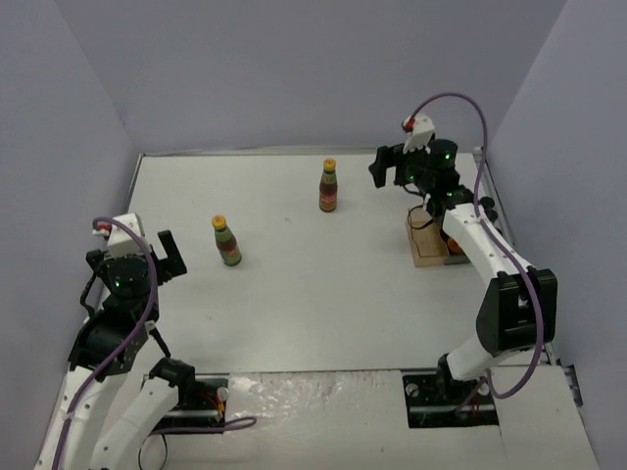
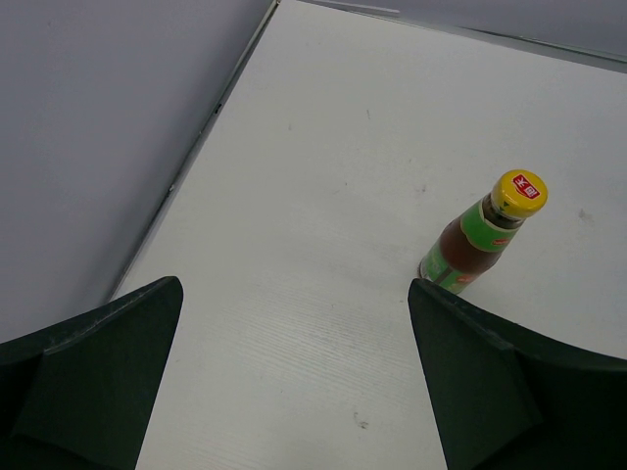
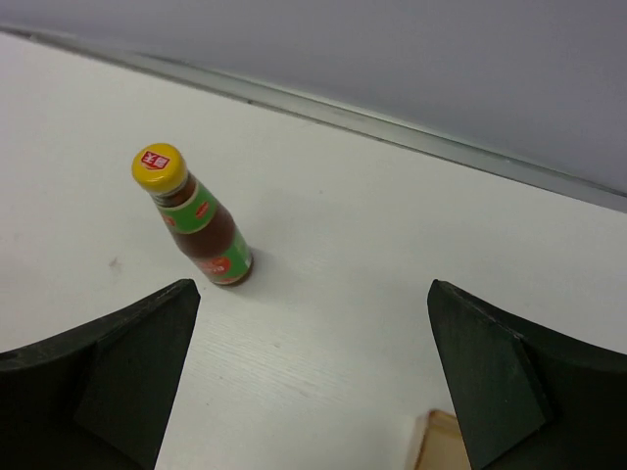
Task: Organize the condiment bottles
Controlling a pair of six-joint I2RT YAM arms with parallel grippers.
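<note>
White tabletop (image 1: 313, 304) boxed in by grey walls (image 1: 294, 69) was what my screens gave me. At the far left, the left gripper (image 1: 165, 257) hung high over the table near the left wall. On the wrist view of the left gripper (image 2: 294, 392) I saw both fingers spread wide with only bare table between them, so it held nothing. Just to its right stood the first bottle (image 1: 227, 242), upright, with a yellow cap, green label and dark sauce. That first bottle (image 2: 480, 245) sat beyond the right finger, apart from it. Further right and farther back, the second bottle (image 1: 328, 187) stood upright too, well apart from the first. Right of that, the right gripper (image 1: 389, 168) was raised near the back wall, looking down toward the second bottle (image 3: 201, 223). Its fingers were also wide apart and empty. Nearer me lay the brownish tray (image 1: 419, 245), close to the right edge; the arm hid most of what it held
</note>
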